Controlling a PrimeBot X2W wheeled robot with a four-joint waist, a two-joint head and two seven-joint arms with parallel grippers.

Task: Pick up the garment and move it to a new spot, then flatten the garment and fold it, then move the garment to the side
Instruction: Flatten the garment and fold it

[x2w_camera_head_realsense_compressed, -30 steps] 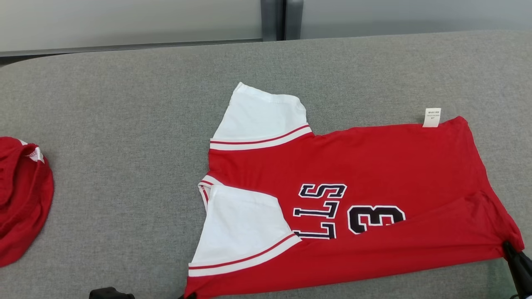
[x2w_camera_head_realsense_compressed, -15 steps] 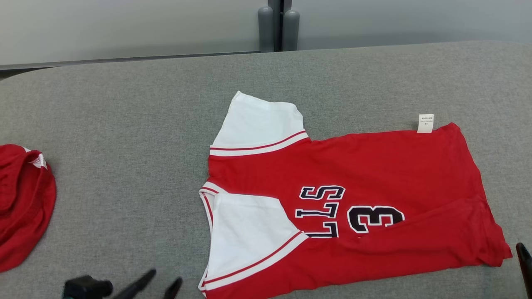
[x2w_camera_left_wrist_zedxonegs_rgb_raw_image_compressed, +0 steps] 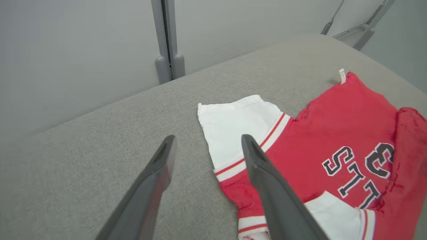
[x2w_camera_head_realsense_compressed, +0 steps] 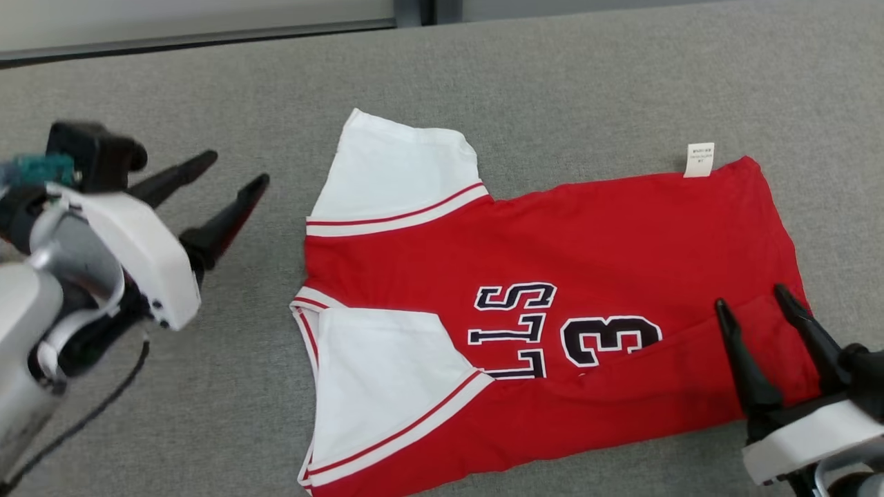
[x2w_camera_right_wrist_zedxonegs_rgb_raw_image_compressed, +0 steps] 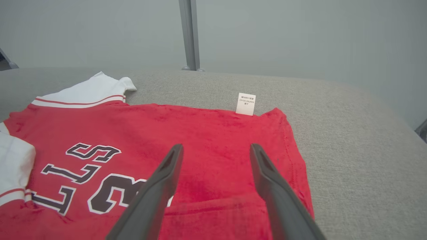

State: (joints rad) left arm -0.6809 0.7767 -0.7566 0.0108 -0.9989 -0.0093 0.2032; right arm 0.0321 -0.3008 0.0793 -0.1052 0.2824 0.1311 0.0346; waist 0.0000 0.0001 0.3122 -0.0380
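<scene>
The garment (x2w_camera_head_realsense_compressed: 587, 241) is a red jersey with white sleeves and dark lettering, lying sideways on the grey table (x2w_camera_head_realsense_compressed: 552, 83), its near long edge folded over the body. It also appears as the garment (x2w_camera_left_wrist_zedxonegs_rgb_raw_image_compressed: 333, 133) and the garment (x2w_camera_right_wrist_zedxonegs_rgb_raw_image_compressed: 200, 133) in the wrist views. My left gripper (x2w_camera_head_realsense_compressed: 231, 169) is open above bare table, left of the far white sleeve (x2w_camera_head_realsense_compressed: 394, 172). My right gripper (x2w_camera_head_realsense_compressed: 753, 300) is open, raised over the jersey's hem end at the lower right. Neither holds anything.
A white care label (x2w_camera_head_realsense_compressed: 699, 160) sticks out from the jersey's far right corner. A grey post (x2w_camera_left_wrist_zedxonegs_rgb_raw_image_compressed: 168, 40) stands behind the table against a pale wall. Bare grey table surrounds the jersey, widest on the left and far side.
Both grippers have let go of the jersey's near edge, opened, and risen into view. The camera has tilted down, so the red cloth at the far left has left the picture.
</scene>
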